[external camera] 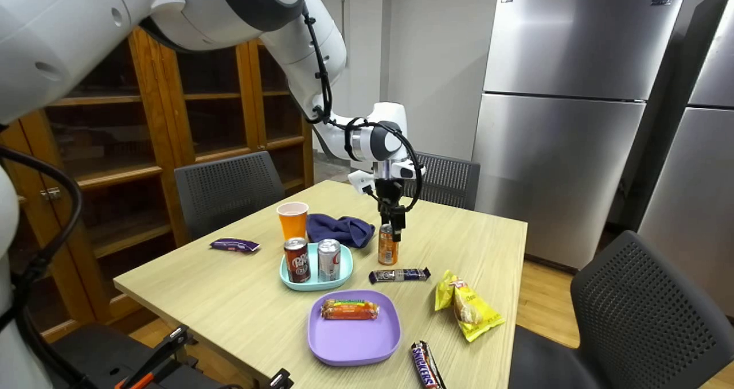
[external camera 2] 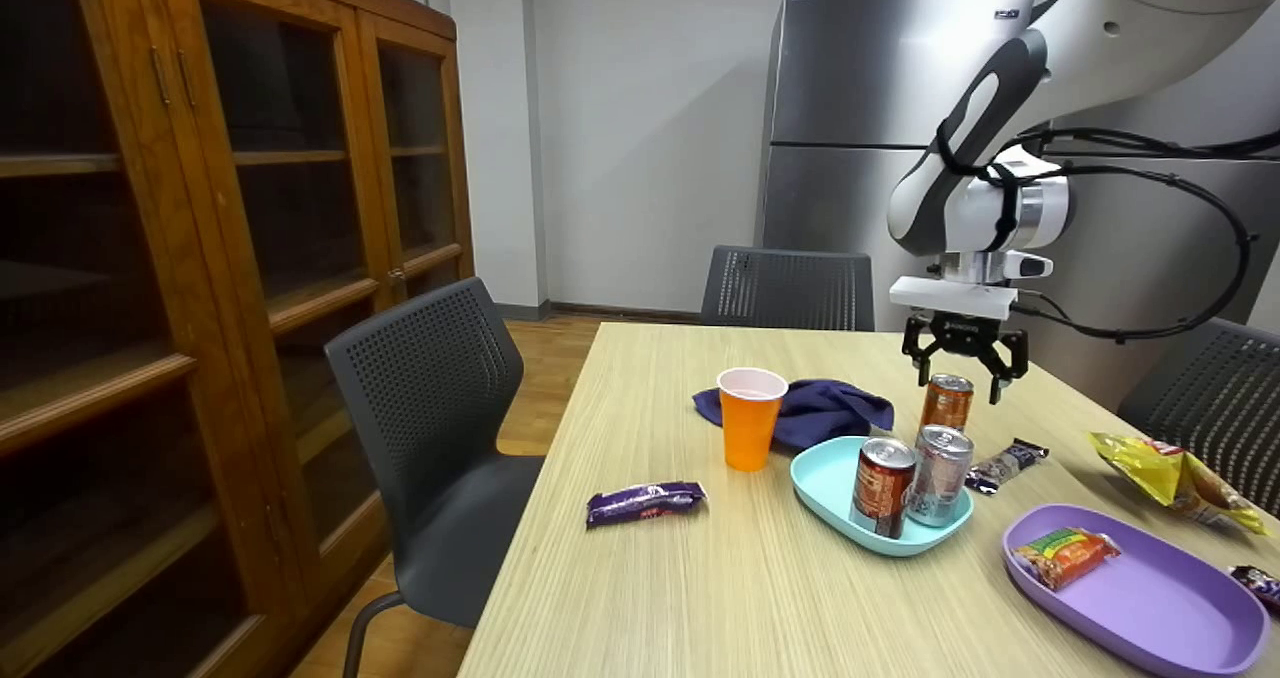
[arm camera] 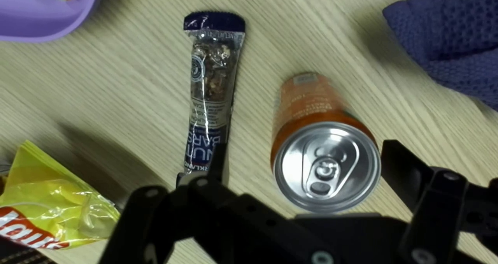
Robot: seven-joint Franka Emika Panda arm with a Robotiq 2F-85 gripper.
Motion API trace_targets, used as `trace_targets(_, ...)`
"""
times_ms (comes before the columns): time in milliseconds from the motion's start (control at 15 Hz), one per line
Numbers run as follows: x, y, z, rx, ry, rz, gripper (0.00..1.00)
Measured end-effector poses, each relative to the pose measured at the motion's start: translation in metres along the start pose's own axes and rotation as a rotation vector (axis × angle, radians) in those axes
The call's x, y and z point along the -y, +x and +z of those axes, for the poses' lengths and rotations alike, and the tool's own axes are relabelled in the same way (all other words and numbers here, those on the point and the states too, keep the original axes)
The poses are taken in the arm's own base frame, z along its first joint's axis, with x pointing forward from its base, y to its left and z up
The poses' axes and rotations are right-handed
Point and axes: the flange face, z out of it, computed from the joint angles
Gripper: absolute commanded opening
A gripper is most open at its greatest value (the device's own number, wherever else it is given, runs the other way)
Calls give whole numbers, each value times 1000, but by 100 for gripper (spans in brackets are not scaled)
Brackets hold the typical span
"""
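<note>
My black fingers [arm camera: 404, 174] stand wide apart, on either side of the top of the upright orange metal can [external camera 2: 946, 405] on the pale wood-grained desk [external camera: 229, 286]. To its left lies a crumpled navy cloth [external camera: 341, 230]; nearer and right, a slim navy-and-clear wrapped nut bar [external camera: 399, 275].

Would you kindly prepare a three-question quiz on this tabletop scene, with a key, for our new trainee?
1. True or false: the black two-fingered mechanical claw stands open, not clamped on the upright orange cylindrical metal can.
2. How many things stand on the turquoise rounded plastic tray?
3. What lies on the purple square plastic plate? a) yellow plastic crisp bag; b) oblong orange-wrapped snack bar; c) navy fabric cloth.

Key: 1. True. 2. Two: a dark red cylindrical metal can and a silver cylindrical metal can. 3. b.
</note>
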Motion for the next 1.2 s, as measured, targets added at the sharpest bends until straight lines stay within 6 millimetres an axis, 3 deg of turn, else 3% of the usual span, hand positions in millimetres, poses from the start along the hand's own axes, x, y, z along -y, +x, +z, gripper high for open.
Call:
trace_targets(267,1,-1,1,2,1,-1,42)
trace_targets(333,1,-1,1,2,1,-2,39)
trace_targets(867,2,-3,-5,-9,29,-31,39)
trace_targets(1200,-2,-15,-43,-53,84,-141,39)
